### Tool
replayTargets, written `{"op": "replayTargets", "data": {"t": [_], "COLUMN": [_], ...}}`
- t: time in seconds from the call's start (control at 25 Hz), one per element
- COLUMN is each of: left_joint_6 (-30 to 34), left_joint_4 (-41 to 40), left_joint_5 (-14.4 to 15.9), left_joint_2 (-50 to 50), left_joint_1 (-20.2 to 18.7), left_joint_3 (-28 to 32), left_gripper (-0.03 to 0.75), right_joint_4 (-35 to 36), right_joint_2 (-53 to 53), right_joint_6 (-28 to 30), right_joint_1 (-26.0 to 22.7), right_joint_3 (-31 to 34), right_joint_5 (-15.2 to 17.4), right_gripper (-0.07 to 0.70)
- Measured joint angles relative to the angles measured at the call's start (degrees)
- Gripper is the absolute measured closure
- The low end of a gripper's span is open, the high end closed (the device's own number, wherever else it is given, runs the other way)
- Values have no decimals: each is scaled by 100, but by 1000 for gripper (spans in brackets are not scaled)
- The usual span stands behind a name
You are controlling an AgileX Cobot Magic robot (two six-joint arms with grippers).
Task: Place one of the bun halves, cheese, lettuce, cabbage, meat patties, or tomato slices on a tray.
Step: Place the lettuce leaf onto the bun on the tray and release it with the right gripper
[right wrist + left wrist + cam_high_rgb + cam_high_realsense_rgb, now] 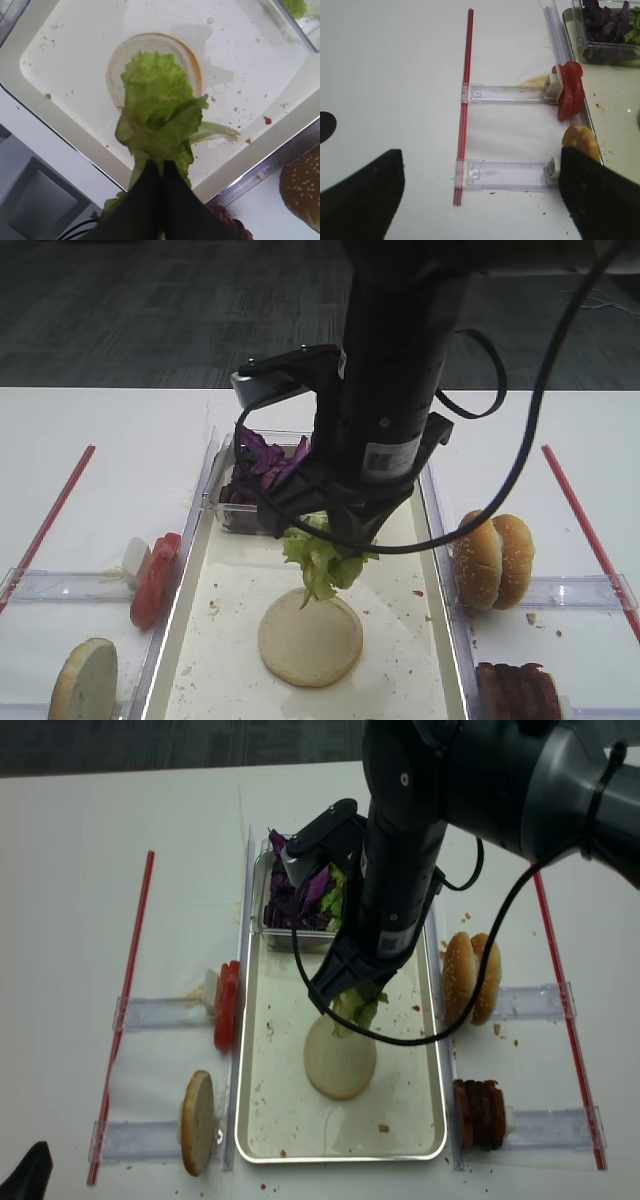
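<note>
My right gripper (160,167) is shut on the lettuce (160,100), whose crinkly green leaves hang just above a bun half (311,640) lying cut face up on the cream tray (400,660). From above, the lettuce (352,1008) dangles over the bun's far edge. My left gripper (480,195) stands open over bare table, nothing between its fingers. Purple cabbage (262,460) and green lettuce share a clear box at the tray's far end. Tomato slices (155,580) stand left of the tray, meat patties (518,690) at its right. No cheese is in view.
Two sesame bun halves (495,560) stand on edge right of the tray, another (85,680) at the near left. Clear plastic holders (505,93) and red strips (465,100) lie on the white table on both sides.
</note>
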State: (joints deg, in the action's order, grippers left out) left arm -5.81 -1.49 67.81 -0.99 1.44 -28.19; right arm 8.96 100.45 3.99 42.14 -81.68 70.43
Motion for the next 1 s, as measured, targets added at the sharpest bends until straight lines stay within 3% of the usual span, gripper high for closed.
{"op": "replayTargets", "data": {"t": [0.4, 1.0], "left_joint_6": [0, 0], "left_joint_4": [0, 0], "left_joint_5": [0, 0], "left_joint_2": [0, 0], "left_joint_1": [0, 0], "left_joint_3": [0, 0], "left_gripper": [102, 102], "right_joint_4": [289, 625], "right_joint_2": [400, 1386], "right_joint_6": [201, 599], "right_joint_1": [12, 24], "right_joint_3": [0, 0], "right_joint_5": [-13, -547], "right_gripper": [594, 590]}}
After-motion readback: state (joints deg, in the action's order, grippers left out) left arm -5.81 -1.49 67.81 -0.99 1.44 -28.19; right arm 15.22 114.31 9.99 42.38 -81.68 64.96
